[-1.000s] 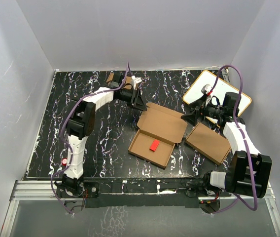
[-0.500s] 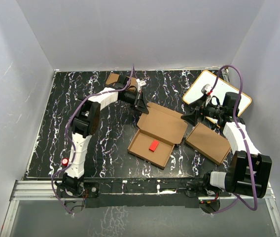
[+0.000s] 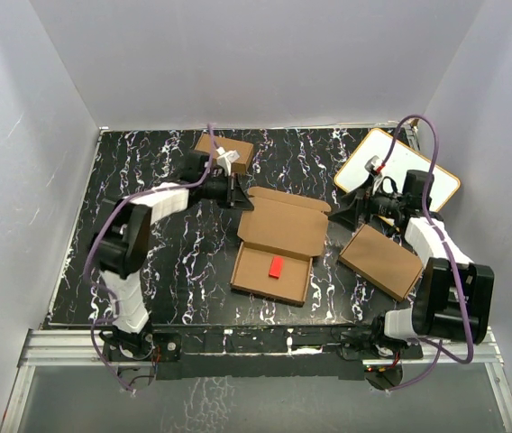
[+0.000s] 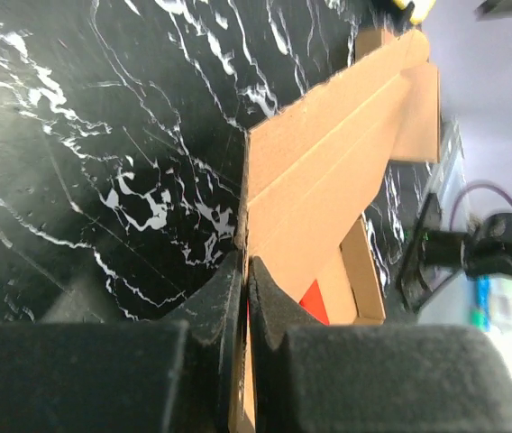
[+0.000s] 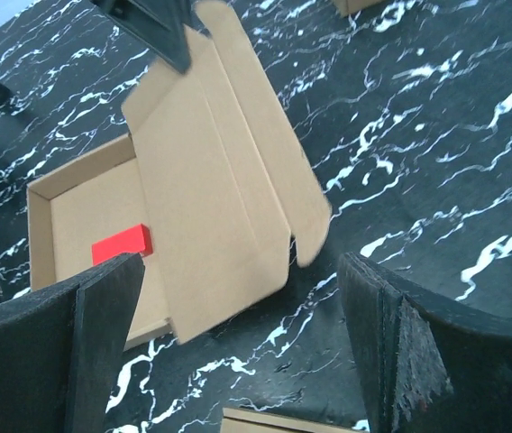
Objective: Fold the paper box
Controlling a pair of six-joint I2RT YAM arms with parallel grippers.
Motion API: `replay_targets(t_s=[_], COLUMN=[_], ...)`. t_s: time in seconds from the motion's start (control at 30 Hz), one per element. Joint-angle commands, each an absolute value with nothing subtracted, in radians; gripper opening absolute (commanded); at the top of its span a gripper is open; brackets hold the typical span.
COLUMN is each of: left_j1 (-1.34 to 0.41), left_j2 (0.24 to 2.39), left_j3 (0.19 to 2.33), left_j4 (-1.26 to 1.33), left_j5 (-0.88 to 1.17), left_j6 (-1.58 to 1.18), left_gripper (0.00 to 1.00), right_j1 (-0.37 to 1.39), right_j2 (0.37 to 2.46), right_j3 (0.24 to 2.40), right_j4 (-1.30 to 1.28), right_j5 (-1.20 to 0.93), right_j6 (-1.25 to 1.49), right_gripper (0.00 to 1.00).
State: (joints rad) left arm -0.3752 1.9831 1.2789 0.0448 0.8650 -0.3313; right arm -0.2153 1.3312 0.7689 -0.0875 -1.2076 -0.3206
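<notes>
The paper box (image 3: 283, 223) lies open mid-table, its lid raised behind a shallow tray (image 3: 249, 280) that holds a small red block (image 3: 275, 266). My left gripper (image 3: 237, 193) is shut on the lid's far left corner. In the left wrist view the fingers (image 4: 265, 298) pinch the cardboard edge (image 4: 328, 171), with the red block (image 4: 315, 303) beyond. My right gripper (image 3: 347, 213) is open and empty beside the lid's right end flap. The right wrist view shows the lid (image 5: 220, 180), the tray (image 5: 71, 212) and the block (image 5: 121, 244) between its spread fingers (image 5: 418, 352).
A small chunky brown carton (image 3: 225, 147) sits at the back behind the left gripper. A flat closed brown carton (image 3: 380, 262) lies right of the box. A white board with an orange rim (image 3: 409, 162) lies at the back right. Grey walls enclose the table.
My left gripper has pulled the lid's corner to the left, and the whole box has slid left and turned squarer to the table. The right gripper has shifted slightly.
</notes>
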Motion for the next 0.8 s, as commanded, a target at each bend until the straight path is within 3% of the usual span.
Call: replay_targets(t_s=[0.0,0.17,0.4,0.6,0.77], left_j1=[-0.371,-0.371,-0.371,-0.371,-0.372], left_j2=[1.744,1.597,1.542,1.535,1.539], left_j3=[1.061,0.867,0.81,0.796,0.785], left_j4=[0.353,0.471,0.502,0.549,0.568], left_j5=[0.684,0.602,0.646,0.703,0.745], left_j6=[-0.441,-0.47,-0.442,-0.429,-0.423], left_gripper=[0.0,0.0,0.0,0.0,0.0], right_j1=[-0.188,-0.164,-0.141,-0.119,-0.12], right_j2=[1.396,1.467,1.569,1.609,1.633], right_j3=[0.816,0.847,0.87,0.881,0.899], right_j4=[-0.093,-0.14,-0.127,-0.071,-0.052], right_j5=[-1.236,-1.233,-1.287,-1.291,-1.301], right_j6=[-0.302,-0.304,-0.23,-0.172,-0.145], right_gripper=[0.97,0.96,0.93,0.85,0.72])
